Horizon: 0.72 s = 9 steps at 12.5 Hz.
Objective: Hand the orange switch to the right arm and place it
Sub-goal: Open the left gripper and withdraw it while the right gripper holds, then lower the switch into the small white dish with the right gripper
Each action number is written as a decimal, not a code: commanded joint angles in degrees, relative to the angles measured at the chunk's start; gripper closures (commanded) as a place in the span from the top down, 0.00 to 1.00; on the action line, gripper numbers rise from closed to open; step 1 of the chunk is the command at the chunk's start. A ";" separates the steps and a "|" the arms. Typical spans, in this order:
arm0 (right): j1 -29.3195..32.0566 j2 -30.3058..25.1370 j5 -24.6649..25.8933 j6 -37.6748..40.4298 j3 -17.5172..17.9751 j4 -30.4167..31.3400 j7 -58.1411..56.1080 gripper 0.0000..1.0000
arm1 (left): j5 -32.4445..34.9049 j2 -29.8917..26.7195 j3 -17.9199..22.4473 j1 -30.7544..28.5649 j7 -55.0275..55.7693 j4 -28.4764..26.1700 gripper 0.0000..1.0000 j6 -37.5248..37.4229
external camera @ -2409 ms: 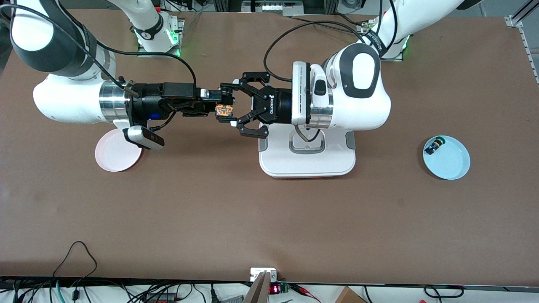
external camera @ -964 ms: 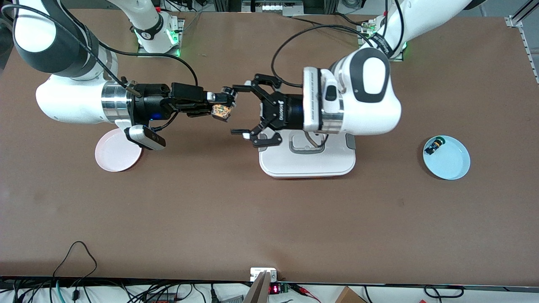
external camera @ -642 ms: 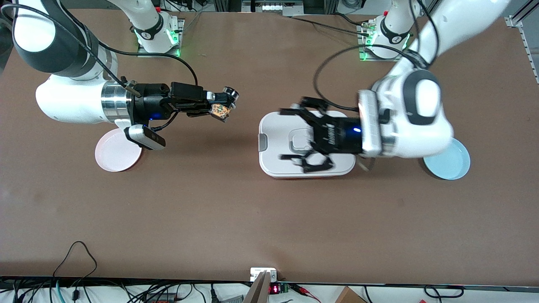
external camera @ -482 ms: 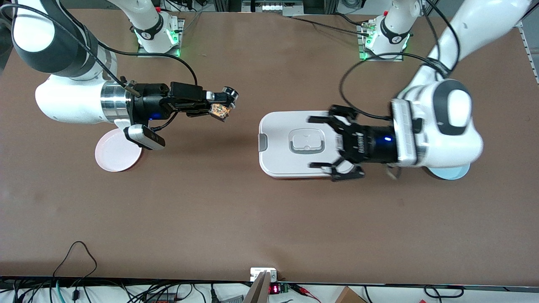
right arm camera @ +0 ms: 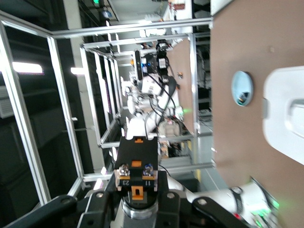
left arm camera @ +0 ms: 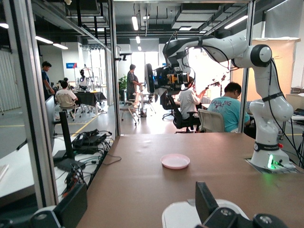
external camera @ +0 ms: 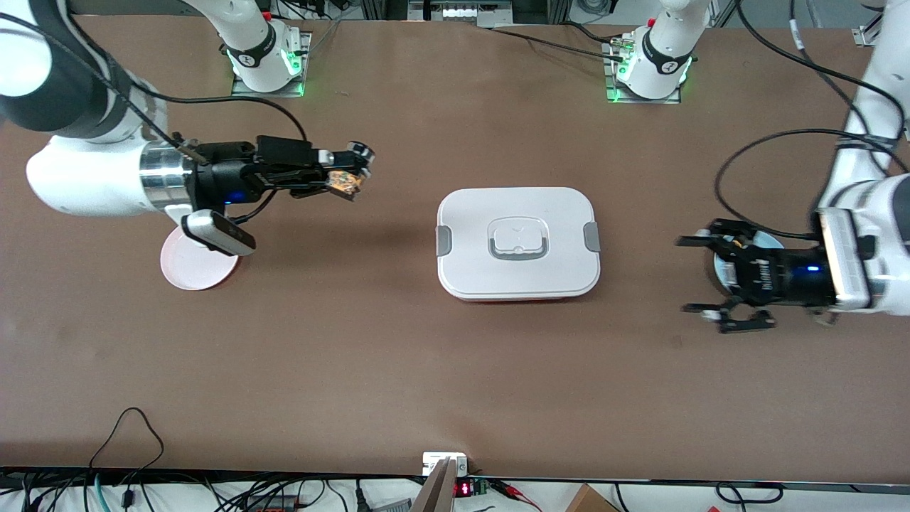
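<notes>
Orange shows at the tip of the right end effector [external camera: 350,174]. That is the orange switch [external camera: 343,182], and the two fingers are squeezed tight on it. The right wrist view shows it too, gripped between the fingers [right arm camera: 137,176]. The switch is up in the air, over the bare brown surface [external camera: 398,370], between the pink plate [external camera: 193,266] and the white box [external camera: 518,242].

The left end effector [external camera: 711,276] has its fingers wide apart and holds nothing. It hangs over the edge of the blue plate [external camera: 722,264], at the left arm's end of the surface. That arm looks like it is still pulling away now.

So the handing-over part looks done. The right arm has the switch and the left arm has let go. What is left is the putting down. The pink plate sits just under the right arm's wrist, and it looks like the likely spot for the switch. Nothing is on that plate yet, as far as I can see.
</notes>
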<state>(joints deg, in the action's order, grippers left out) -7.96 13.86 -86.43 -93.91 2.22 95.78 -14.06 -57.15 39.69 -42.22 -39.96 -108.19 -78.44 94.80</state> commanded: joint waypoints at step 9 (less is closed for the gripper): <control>15.87 2.05 37.95 19.73 0.68 0.90 -18.27 0.10 | 29.60 -0.14 16.90 -1.44 31.21 15.41 1.00 -5.23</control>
<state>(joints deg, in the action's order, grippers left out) 6.65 16.39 -54.65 -75.28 2.06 96.88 -29.14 -32.61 40.00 -27.92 -42.28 -87.18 -66.44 90.27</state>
